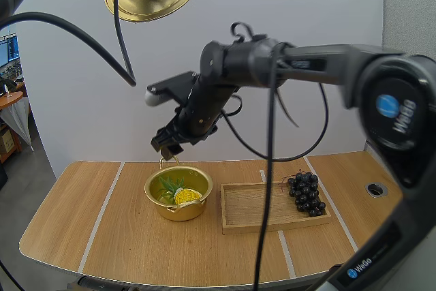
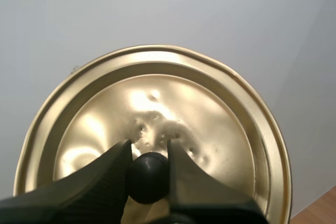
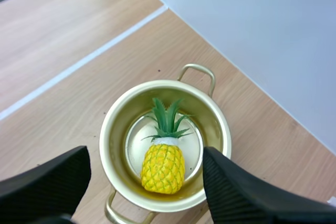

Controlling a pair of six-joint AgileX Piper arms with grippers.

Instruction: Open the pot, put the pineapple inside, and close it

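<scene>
Overhead, left hand [image 2: 148, 149] clamps the lid [image 2: 210, 108]; right hand [image 3: 145, 156], spread apart, hangs clear above the pot [image 3: 118, 119].

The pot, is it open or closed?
Open: the pot shows the pineapple inside, and the left gripper holds the lid by its knob high above.

Right arm [image 1: 320, 59] coming through: glossy black, fat rounded tubes. Well back from the gripper there's a round blue badge [image 1: 387, 107] with white WeGo lettering, and the same mark again farther back. Right gripper [image 1: 169, 146]: matte black, blunt wedge fingers [image 3: 47, 187]. Left gripper [image 2: 148, 148]: black too, fine ribbing on the inner faces.
</scene>
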